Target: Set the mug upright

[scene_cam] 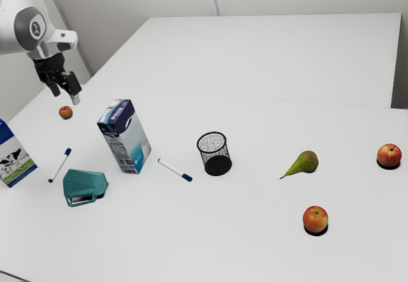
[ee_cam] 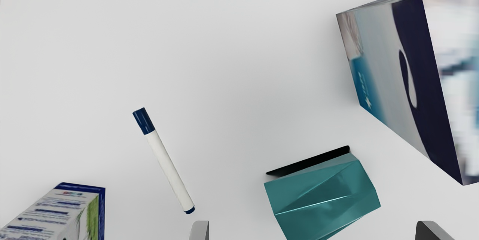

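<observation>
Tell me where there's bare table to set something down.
Bare table lies between the mesh cup and the pear, and between the mug and the nearest apple. It's crowded around the mug: the tall carton, the cow carton and one marker sit close.

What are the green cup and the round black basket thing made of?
The green mug looks like smooth, shiny plastic or glazed pottery: light makes a bright line along its flat sides, but I can't tell which. The black basket is probably thin metal mesh with a dark rim, because its wall is full of tiny holes.
</observation>
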